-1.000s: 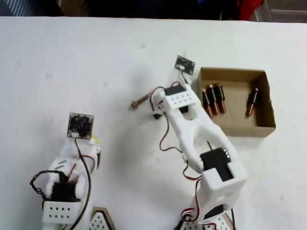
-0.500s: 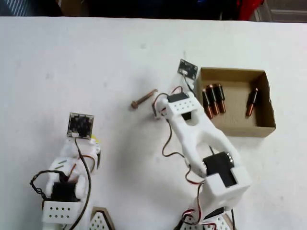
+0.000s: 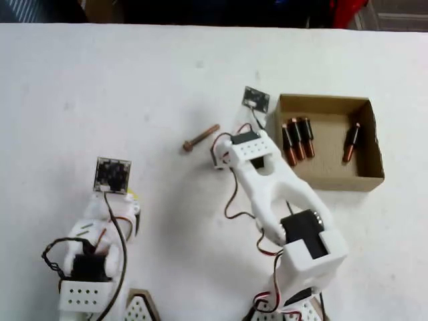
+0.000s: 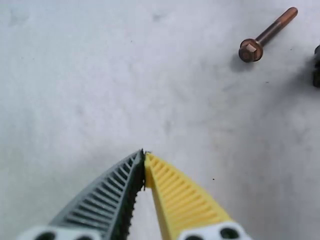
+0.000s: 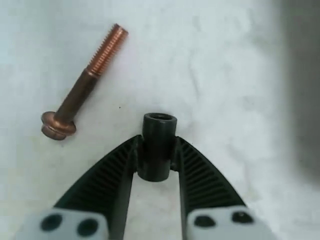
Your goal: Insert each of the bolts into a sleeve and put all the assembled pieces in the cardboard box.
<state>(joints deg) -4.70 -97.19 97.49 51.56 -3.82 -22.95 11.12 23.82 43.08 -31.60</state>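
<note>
A copper bolt (image 3: 201, 137) (image 5: 84, 85) (image 4: 266, 36) lies loose on the white table, left of the cardboard box (image 3: 372, 144). My right gripper (image 5: 156, 162) is shut on a black sleeve (image 5: 158, 145), held just beside the bolt's shaft with its threaded hole facing away from the wrist. Seen from above, the right arm (image 3: 251, 144) stands between the bolt and the box. Several assembled copper-and-black pieces (image 3: 297, 139) lie in the box, one more (image 3: 352, 142) apart at its right side. My left gripper (image 4: 144, 160) is shut and empty, low at the near left, well short of the bolt.
The white table (image 3: 100, 80) spreads bare to the left and far side. The left arm's base (image 3: 90, 267) sits at the near left edge, the right arm's base (image 3: 304, 267) at the near middle. Dark room clutter runs along the table's far edge.
The right arm has drawn back from the bolt toward the box side and lifted slightly, carrying the sleeve. The bolt and the left arm have stayed in place.
</note>
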